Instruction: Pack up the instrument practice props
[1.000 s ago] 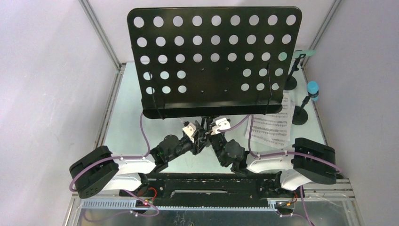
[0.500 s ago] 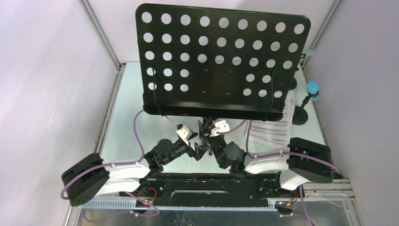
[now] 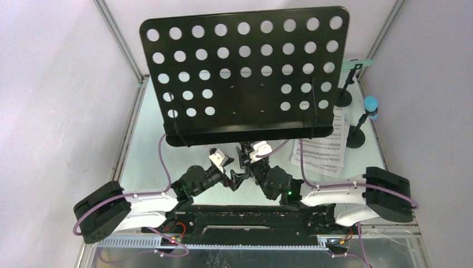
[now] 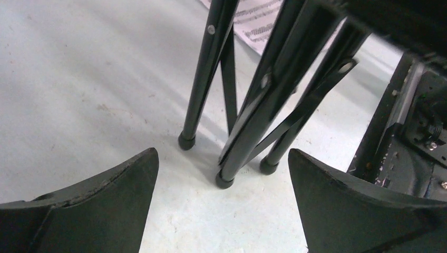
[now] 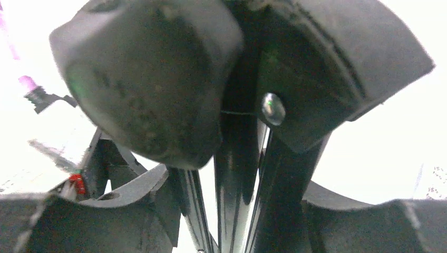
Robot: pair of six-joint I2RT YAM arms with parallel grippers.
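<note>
Music rack (image 3: 245, 72), black, perforated desk, tripod base: stands at the near middle of the worktop (image 3: 145, 145), just ahead of both arms. The desk now leans left, where half a second ago it leaned right. Tripod legs (image 4: 248, 121) are drawn close together, the three feet resting on the worktop near one another.

Left gripper (image 4: 222, 158): jaws now at full spread, having let go within the last second. The legs stand between its fingers and touch neither.

Right gripper (image 5: 237, 182): narrowed over the same second. The rack's black tubes fill the gap between its fingers just below a hub, so it appears to hold the rack alone.

Meaning for the task: the hold passes from left to right. The swing of the desk suggests a top-heavy load on a single grip, liable to twist or tip. Folding looks part done at the legs; the desk is not yet folded down.

Sheet-music pages (image 3: 321, 151): flat on the worktop, right of the rack, their far edge hidden under the desk in the overhead view.

Blue microphone (image 3: 371, 106) and mint-green microphone (image 3: 357, 64): each on one of the mic holders (image 3: 355, 139) at the far right, the blue one upright, the mint-green one lying across its holder. Not yet packed.
</note>
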